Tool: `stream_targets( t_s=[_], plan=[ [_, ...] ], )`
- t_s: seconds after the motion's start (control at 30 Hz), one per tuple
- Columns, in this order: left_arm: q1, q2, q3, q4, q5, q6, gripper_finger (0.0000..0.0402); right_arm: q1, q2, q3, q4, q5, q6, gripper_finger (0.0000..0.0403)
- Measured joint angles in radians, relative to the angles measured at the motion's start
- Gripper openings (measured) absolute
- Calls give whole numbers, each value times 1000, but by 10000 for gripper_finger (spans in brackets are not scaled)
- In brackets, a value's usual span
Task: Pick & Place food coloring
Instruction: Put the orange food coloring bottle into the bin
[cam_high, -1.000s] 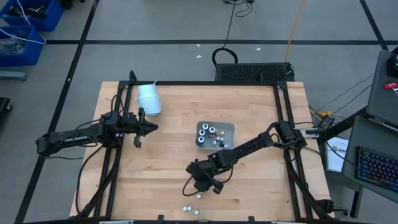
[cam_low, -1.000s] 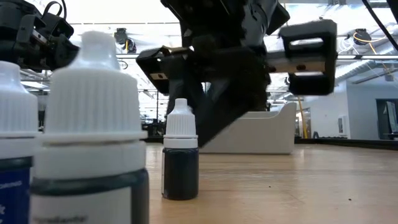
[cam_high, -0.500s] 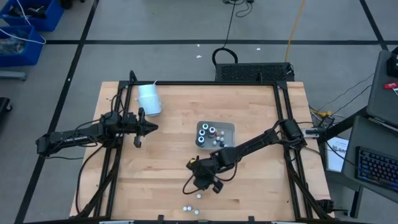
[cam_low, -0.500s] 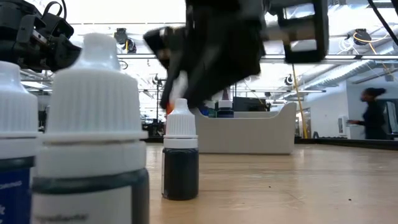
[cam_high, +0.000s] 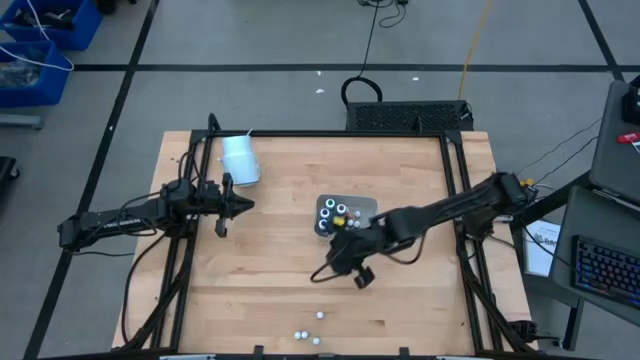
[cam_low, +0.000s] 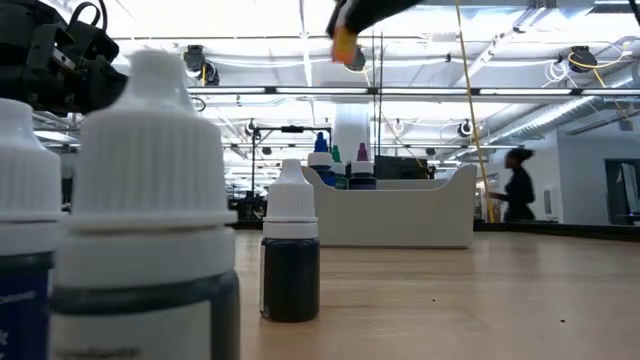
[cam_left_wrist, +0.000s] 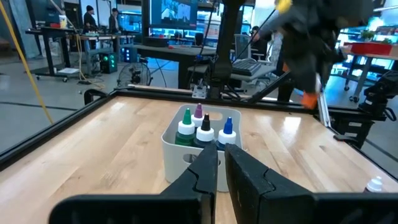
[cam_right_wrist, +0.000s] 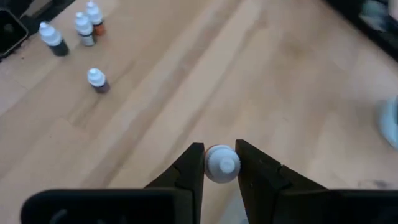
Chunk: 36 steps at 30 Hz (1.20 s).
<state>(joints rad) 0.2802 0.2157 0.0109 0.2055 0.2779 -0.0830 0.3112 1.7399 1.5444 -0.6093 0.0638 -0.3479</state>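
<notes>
I had lifted off the table, my right gripper (cam_right_wrist: 219, 163) clenched on an orange food-coloring bottle (cam_right_wrist: 221, 163). That carried it toward the tray (cam_high: 366, 204) at the table's centre, ready to drop in.

Right arm reaches in from three o'clock toward table centre; right gripper (cam_right_wrist: 220, 163) pinches a white-capped bottle (cam_right_wrist: 221, 163) between its fingers. Left arm lies at nine o'clock, left gripper (cam_left_wrist: 221, 163) with fingers nearly together.
</notes>
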Motion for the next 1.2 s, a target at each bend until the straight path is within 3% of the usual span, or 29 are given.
stream_targets(
  t_s=[0.3,0.77,0.97,1.2],
  plan=[
    [0,0,0,0,0,0,37,-39,-132,0,-140,18,119,68],
    [0,0,0,0,0,0,37,-44,-149,0,-156,20,246,66],
    [0,0,0,0,0,0,37,-69,-172,0,-242,122,378,70],
    [0,0,0,-2,0,0,37,-97,-183,0,-314,132,501,63]
  ],
)
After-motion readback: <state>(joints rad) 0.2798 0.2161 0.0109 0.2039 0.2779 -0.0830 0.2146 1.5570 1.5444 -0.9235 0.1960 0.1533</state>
